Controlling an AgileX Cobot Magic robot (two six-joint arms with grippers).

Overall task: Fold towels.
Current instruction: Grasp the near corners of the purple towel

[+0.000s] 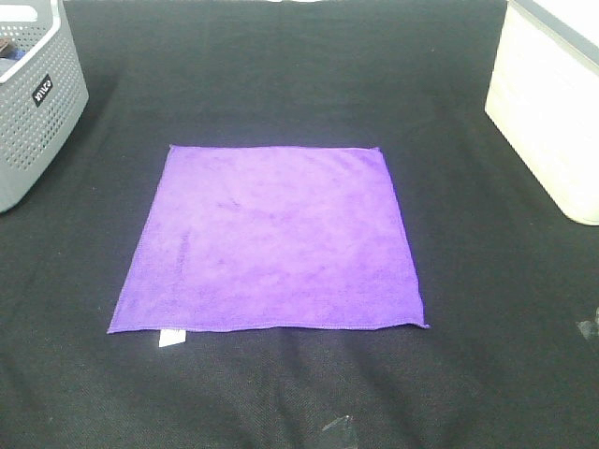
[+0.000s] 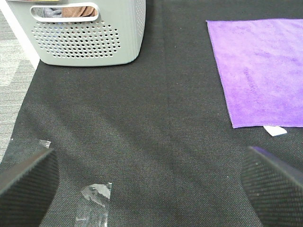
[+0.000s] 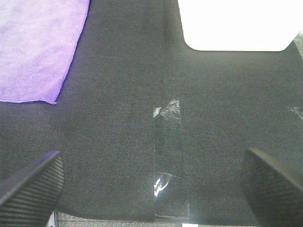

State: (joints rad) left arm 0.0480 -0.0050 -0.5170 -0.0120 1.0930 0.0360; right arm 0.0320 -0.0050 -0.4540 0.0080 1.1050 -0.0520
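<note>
towel: purple microfibre cloth (image 1: 269,238) flat, unfolded, mid black mat (image 1: 281,75) | left gripper (image 2: 151,189): jaws spread, empty; corner with white tag (image 2: 275,130) lies ahead, inward | right gripper (image 3: 152,189): jaws spread, empty; other near corner ahead, inward | nearer arm: seemingly neither

we find only one piece of lettering: a small black label (image 1: 42,90) on the perforated wall of the grey basket (image 1: 56,126) at the far left of the bench (image 1: 281,398). it carries white capitals set on a slant, too small for us to read surely; the ending looks like "lco". the white tag (image 1: 170,338) at a near corner of the purple towel (image 1: 271,238) shows us no legible print.
</note>
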